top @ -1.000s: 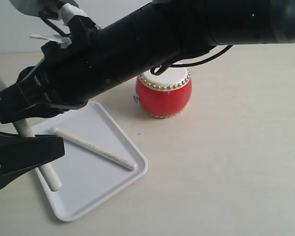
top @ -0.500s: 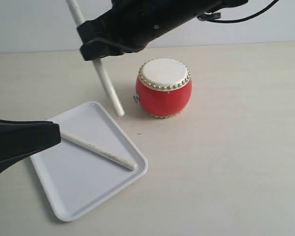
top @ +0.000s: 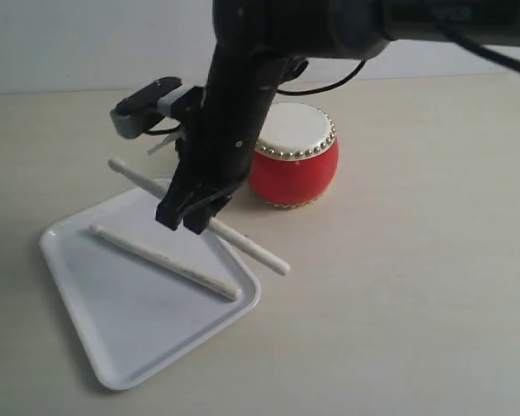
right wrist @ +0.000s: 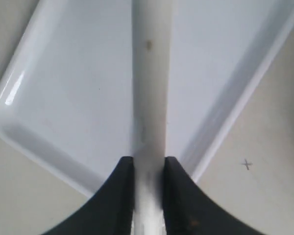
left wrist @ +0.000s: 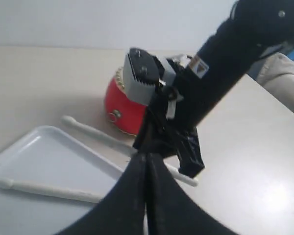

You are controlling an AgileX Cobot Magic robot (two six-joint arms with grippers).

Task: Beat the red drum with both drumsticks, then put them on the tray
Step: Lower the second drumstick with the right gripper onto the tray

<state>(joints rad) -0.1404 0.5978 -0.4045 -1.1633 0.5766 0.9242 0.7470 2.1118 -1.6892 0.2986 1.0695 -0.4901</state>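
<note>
The left gripper (left wrist: 146, 164) was closed, empty. 1 drumstick (top: 165, 262) was laid in the tray (top: 113, 347). The other drumstick (top: 251, 250) was clamped by the right gripper (top: 189, 215) over the tray's 1 o'clock edge. The red drum (top: 293, 173) was set at the tray's 2 o'clock.

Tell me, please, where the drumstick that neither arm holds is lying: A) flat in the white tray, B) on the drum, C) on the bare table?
A: the loose drumstick lies flat inside the tray, while the right gripper clamps the other drumstick over the tray.
</note>
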